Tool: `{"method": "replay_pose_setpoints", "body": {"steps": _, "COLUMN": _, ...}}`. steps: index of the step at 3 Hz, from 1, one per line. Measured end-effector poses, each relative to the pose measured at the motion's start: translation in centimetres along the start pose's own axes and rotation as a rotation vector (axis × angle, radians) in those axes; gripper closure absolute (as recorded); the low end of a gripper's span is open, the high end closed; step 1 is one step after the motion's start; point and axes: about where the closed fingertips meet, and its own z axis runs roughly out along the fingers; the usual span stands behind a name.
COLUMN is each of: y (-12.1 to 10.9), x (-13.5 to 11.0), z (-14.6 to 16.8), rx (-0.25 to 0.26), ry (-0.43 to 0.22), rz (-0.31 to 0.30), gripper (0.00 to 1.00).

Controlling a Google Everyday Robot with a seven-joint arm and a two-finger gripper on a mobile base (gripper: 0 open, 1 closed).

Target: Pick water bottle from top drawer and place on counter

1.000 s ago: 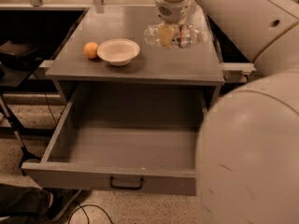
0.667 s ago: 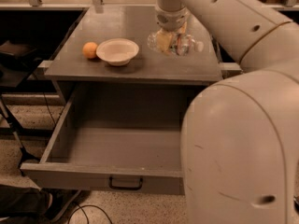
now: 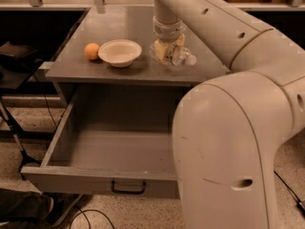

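The water bottle (image 3: 181, 57) lies crosswise in my gripper (image 3: 167, 50), clear and crinkled, its cap end pointing right. It is low over the right part of the counter (image 3: 119, 23), touching or nearly touching the surface. The gripper hangs straight down from the arm and is starting to open around the bottle. The top drawer (image 3: 102, 178) is pulled fully out below the counter, and the part of its inside that shows is bare. Its black bar handle (image 3: 127, 188) is at the front centre. My large pale arm hides the drawer's right side.
A white bowl (image 3: 119, 52) and an orange (image 3: 92, 51) sit on the counter's front left, left of the gripper. A dark stand (image 3: 14, 56) is at the far left. Cables lie on the speckled floor (image 3: 90, 216).
The gripper has carried the bottle down and toward the front of the counter. The arm's large link has shifted, covering more of the drawer's right side.
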Motion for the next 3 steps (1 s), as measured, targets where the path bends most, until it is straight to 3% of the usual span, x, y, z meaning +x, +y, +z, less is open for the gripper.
{"method": "replay_pose_setpoints", "body": {"steps": 1, "y": 0.6, "x": -0.5, "z": 1.0, "rx": -0.013, "ry": 0.001, "rz": 0.04, "gripper": 0.61}}
{"method": "replay_pose_setpoints", "body": {"steps": 3, "y": 1.2, "x": -0.8, "z": 2.0, "rx": -0.034, "ry": -0.001, "rz": 0.053, "gripper": 0.16}}
